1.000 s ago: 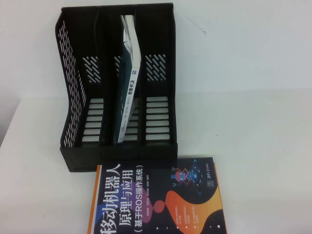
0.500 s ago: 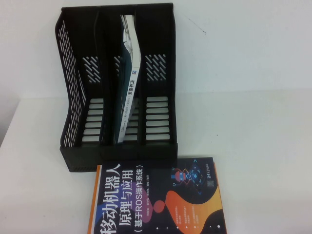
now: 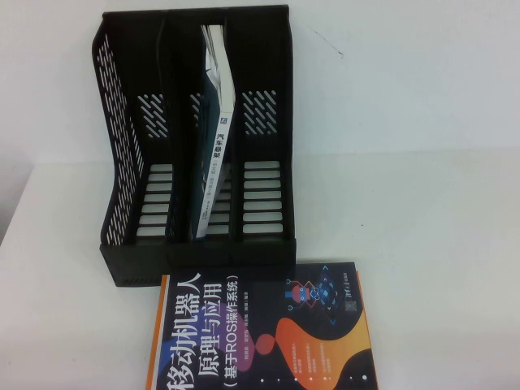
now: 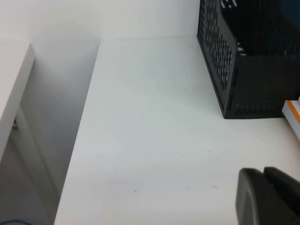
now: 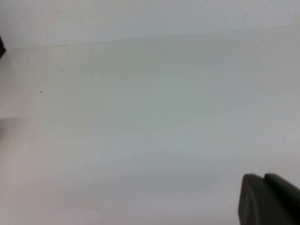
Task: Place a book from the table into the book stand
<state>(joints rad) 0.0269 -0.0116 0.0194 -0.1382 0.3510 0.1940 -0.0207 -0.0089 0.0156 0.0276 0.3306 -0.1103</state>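
Observation:
The book lies flat on the white table at the front, dark cover up with a big white Chinese title and an orange spine edge; its near part is cut off by the frame. The black three-slot book stand stands just behind it. Neither arm shows in the high view. My left gripper is shut and empty over bare table, off the stand's left side, with the book's orange corner just showing. My right gripper is shut and empty over bare table.
A thin dark-teal book with a white spine leans in the stand's middle slot; the left and right slots hold nothing. The table's left edge drops off beside a white wall. A white wall rises behind the stand.

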